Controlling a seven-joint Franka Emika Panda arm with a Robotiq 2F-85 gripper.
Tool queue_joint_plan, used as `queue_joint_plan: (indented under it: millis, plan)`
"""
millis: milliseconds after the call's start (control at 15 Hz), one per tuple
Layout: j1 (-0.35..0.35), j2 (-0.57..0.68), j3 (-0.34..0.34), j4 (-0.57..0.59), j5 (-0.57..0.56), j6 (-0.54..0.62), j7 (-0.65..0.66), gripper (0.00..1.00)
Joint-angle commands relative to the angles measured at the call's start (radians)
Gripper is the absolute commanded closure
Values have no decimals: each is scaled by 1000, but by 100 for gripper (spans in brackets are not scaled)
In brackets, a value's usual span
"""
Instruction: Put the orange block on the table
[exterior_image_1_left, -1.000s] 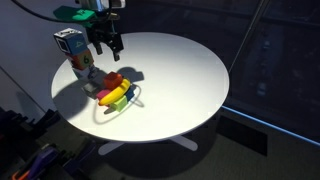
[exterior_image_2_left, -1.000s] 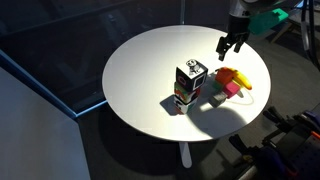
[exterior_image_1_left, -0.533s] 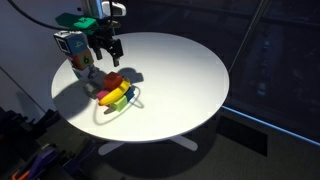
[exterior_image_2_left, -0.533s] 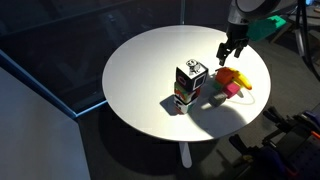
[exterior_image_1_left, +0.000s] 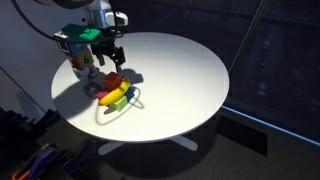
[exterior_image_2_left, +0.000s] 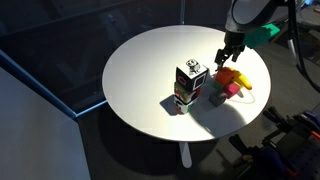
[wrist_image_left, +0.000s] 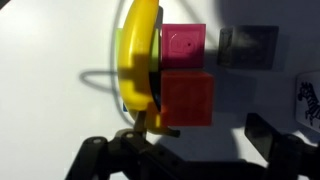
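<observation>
The orange block (wrist_image_left: 187, 98) is a small orange-red cube lying on top of another block, beside a pink block (wrist_image_left: 184, 45) and against a curved yellow piece (wrist_image_left: 140, 50). In an exterior view the block (exterior_image_1_left: 113, 82) lies in the pile near the table's edge. My gripper (wrist_image_left: 205, 132) is open and empty. It hangs well above the orange block, not touching it. It shows in both exterior views (exterior_image_1_left: 108, 58) (exterior_image_2_left: 226, 57).
A tall stack of printed cubes stands close beside the pile. A thin looped shadow (exterior_image_1_left: 127, 107) lies around the yellow piece. The table edge is near the pile. A dark square patch (wrist_image_left: 247, 46) shows beside the pink block.
My gripper has come down and moved a little toward the pile of blocks. The blocks and the stack of printed cubes have not moved.
</observation>
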Motion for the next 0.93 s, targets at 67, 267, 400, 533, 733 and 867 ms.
queue_joint_plan:
  millis: [67,267,400,533,733,867]
  plan:
    - [-10,19,5,-5,-5,51,-45,0]
    - [-12,33,7,-5,-5,73,-59,0]
    - [-13,43,8,-6,-6,90,-67,0]
    - [-14,50,10,-8,-5,102,-77,0]
    - [-14,60,10,-11,-6,118,-81,0]
    - [-15,66,11,-13,-6,124,-83,0]
